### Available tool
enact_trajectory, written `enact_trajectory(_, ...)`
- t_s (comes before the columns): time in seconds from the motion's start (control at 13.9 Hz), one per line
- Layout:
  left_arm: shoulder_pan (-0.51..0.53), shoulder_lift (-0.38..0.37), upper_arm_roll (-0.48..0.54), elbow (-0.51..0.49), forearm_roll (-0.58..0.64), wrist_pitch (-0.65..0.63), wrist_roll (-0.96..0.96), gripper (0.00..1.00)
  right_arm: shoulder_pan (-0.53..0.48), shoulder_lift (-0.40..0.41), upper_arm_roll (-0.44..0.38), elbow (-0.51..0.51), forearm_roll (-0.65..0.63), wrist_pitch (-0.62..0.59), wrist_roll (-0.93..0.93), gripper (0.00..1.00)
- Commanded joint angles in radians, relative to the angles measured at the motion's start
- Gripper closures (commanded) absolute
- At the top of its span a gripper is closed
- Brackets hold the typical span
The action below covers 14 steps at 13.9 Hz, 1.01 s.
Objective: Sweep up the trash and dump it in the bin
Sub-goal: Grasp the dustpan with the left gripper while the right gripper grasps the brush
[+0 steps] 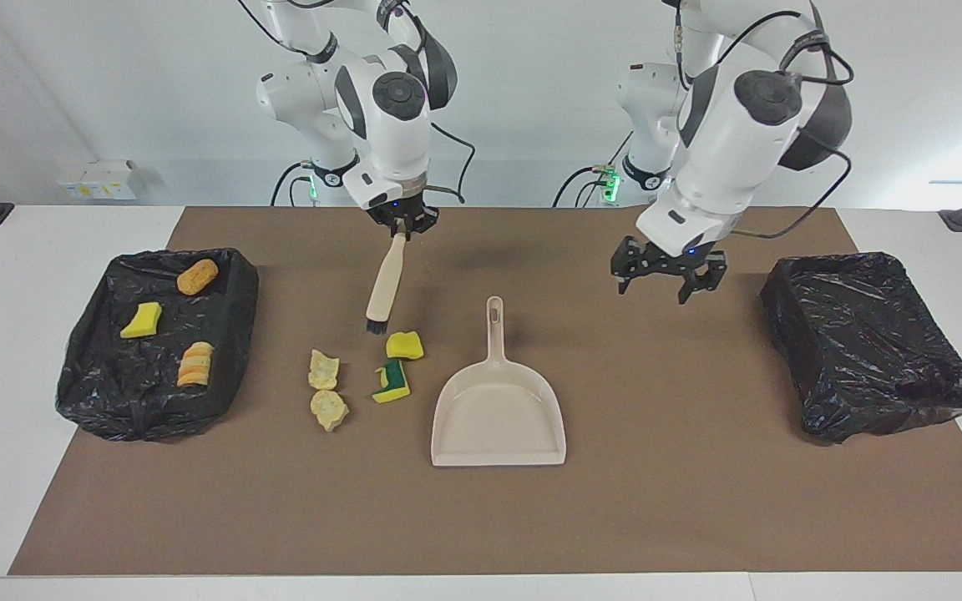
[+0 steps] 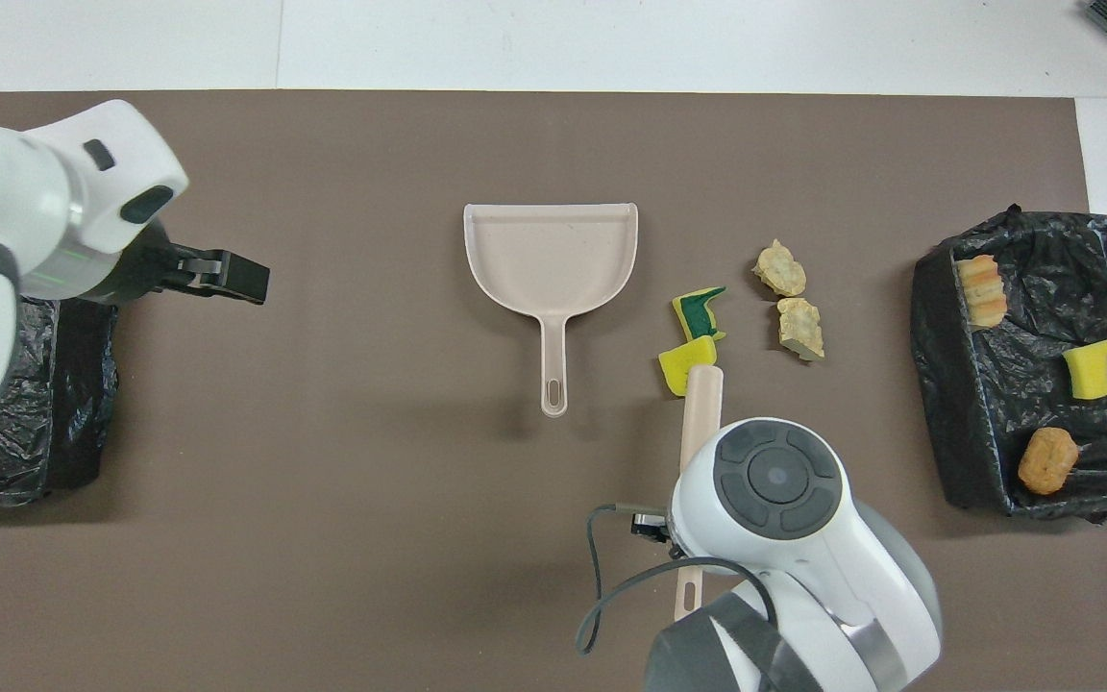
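Trash: four loose sponge and beige scraps [image 1: 360,374] on counter beside beige plastic dustpan [image 1: 499,416]. Right pincer [image 1: 402,224] clamps beige long-handled brush [image 1: 384,285]; left pincer [image 1: 668,277] open. You sweep scraps panward next.

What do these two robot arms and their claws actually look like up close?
Both arms are glossy white, built of rounded segments with dark grey bands at the joints and round dark grey caps on the wrists. Black cables loop along them, and green lights glow at their bases. The left end effector and the right end effector are small, black and angular.
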State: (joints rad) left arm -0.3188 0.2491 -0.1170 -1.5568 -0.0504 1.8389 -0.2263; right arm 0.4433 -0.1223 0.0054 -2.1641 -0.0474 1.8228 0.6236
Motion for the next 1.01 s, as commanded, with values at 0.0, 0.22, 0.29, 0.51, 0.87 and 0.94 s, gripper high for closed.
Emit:
enact_trajectory(0.0,-0.110,0.108,0.013,0.046,0.012,0.084,-0.129,0.00,-0.086,0.030,0.013,0.020,-0.067,0.039,-0.126,1.00)
enact_trajectory(0.22,-0.190,0.140,0.013,0.040,0.003,0.140,-0.200,0.00,-0.202,0.061,0.013,0.021,-0.110,0.117,-0.313,1.00)
enact_trajectory(0.29,-0.207,0.142,0.013,0.035,0.003,0.158,-0.227,0.00,-0.240,0.070,0.013,0.021,-0.149,0.143,-0.400,1.00)
enact_trajectory(0.51,-0.249,0.179,0.013,0.029,-0.009,0.210,-0.238,0.00,-0.316,0.139,0.013,0.073,-0.250,0.179,-0.585,1.00)
enact_trajectory(0.87,-0.285,0.257,0.014,0.040,0.049,0.203,-0.238,0.00,-0.385,0.243,0.013,0.127,-0.270,0.268,-0.723,1.00)
enact_trajectory(0.94,-0.293,0.256,0.014,0.035,0.049,0.204,-0.240,0.00,-0.385,0.262,0.013,0.133,-0.269,0.271,-0.725,1.00)
